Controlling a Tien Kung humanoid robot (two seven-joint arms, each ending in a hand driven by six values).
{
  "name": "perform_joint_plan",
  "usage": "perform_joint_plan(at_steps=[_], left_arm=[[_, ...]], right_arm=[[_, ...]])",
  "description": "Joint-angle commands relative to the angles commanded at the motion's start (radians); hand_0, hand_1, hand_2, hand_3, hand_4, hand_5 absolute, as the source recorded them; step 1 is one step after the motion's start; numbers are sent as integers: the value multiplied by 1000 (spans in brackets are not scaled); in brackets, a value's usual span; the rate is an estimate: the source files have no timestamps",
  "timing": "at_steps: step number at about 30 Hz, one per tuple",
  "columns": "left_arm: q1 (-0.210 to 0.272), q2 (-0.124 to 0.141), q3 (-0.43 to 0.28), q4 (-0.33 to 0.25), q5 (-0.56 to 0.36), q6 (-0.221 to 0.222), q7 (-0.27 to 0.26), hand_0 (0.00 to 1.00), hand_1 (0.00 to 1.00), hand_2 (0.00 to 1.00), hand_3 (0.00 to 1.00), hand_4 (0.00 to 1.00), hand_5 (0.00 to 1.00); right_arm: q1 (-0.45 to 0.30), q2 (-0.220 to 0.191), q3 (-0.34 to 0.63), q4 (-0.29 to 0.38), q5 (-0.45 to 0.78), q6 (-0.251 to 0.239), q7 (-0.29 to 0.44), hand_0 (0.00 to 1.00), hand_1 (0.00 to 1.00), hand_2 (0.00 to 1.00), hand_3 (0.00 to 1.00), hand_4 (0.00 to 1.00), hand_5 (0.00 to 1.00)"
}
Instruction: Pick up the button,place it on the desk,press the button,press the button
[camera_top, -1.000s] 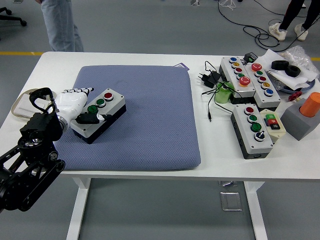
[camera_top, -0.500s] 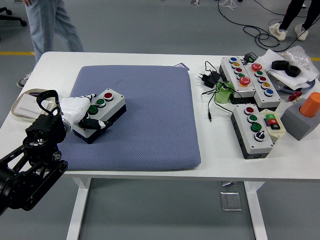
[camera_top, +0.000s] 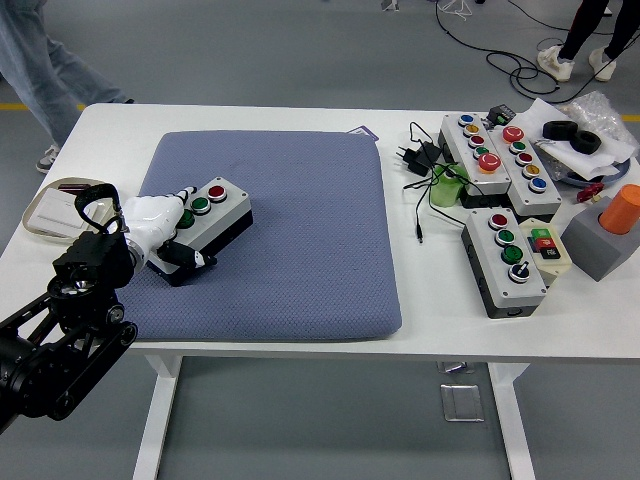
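A grey button box (camera_top: 218, 208) with a black base lies on the blue-grey mat (camera_top: 290, 230), towards its left side. A red button (camera_top: 216, 190) and a green button (camera_top: 200, 204) show on its top. My left hand (camera_top: 165, 228), white with dark fingertips, is wrapped round the box's near left end. Its fingers (camera_top: 184, 193) lie over the top there and the thumb (camera_top: 188, 258) presses against the front side. The hand hides that end of the box. The box rests on the mat. My right hand is out of view.
A flat tray (camera_top: 45, 212) lies at the table's left edge behind my arm. Several other button boxes (camera_top: 505, 260), cables with a plug (camera_top: 420, 155), a black tape roll (camera_top: 572, 135) and an orange cylinder on a grey block (camera_top: 612, 235) crowd the right side. A person's legs (camera_top: 40, 60) show at top left.
My left hand has closed in on the box's end; the thumb slid from the top to the front side. The box stayed in place. The person walked left.
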Motion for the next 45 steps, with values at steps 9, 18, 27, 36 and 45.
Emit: perform_joint_plan(at_steps=[9, 18, 27, 36, 45], left_arm=[[-5, 8, -14, -6, 0, -28, -28, 448, 451, 431, 661, 583, 2], [-15, 14, -21, -35, 0, -21, -97, 464, 389, 355, 493, 565, 2], [-49, 38, 10, -17, 0, 62, -403, 451, 337, 304, 348, 596, 2], [-93, 60, 73, 6, 0, -19, -574, 459, 344, 303, 349, 594, 2], [-106, 58, 81, 37, 0, -56, -563, 482, 371, 317, 375, 569, 2]], right_arm=[[5, -1, 2, 0, -2, 0, -1, 629, 502, 547, 584, 269, 22], [11, 0, 6, 0, -5, 0, -3, 629, 500, 545, 584, 269, 21], [15, 0, 6, 0, -5, 0, -4, 629, 498, 545, 584, 270, 23], [20, 0, 2, 0, -1, 0, -3, 629, 498, 544, 584, 268, 20], [17, -1, 1, 0, -8, 1, -5, 629, 497, 542, 584, 268, 22]])
